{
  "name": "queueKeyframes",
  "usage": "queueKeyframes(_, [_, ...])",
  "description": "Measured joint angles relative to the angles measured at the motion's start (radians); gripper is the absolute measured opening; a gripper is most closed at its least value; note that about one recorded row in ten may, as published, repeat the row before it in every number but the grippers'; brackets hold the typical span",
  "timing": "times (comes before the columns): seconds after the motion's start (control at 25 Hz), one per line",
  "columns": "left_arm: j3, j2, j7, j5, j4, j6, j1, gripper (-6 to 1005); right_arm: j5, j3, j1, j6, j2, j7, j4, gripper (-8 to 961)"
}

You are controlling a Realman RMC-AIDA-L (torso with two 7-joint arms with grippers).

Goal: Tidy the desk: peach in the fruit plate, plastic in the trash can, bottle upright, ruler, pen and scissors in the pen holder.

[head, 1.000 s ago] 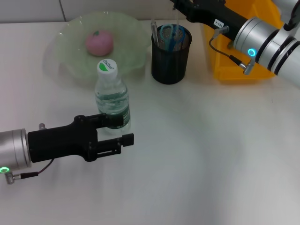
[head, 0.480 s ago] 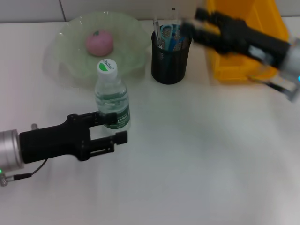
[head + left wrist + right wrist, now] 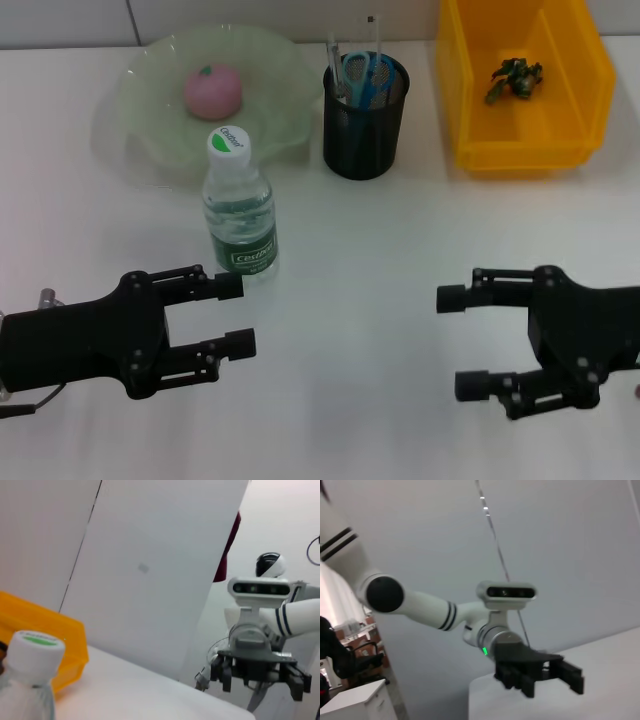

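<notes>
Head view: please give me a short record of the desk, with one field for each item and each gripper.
peach: in the fruit plate
bottle: upright, in front of the plate
pen holder: holds scissors and thin sticks
trash can: yellow, crumpled plastic inside
left gripper: open, empty, near the bottle
right gripper: open, empty, over bare table

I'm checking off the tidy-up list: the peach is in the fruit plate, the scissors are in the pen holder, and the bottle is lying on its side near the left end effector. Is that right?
Not quite. The head view shows the bottle standing upright, cap up, just beyond the left end effector. The rest holds: the peach sits in the fruit plate and the scissors stand in the pen holder.
</notes>
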Motion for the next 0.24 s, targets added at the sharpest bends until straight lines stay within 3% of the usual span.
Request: queueKeyframes(0.24, [-0.001, -0.003, -0.008, 0.004, 0.000, 0.006, -0.002, 695, -0.005, 0.003, -0.019, -0.009, 0.013, -0.013, 0.023, 809])
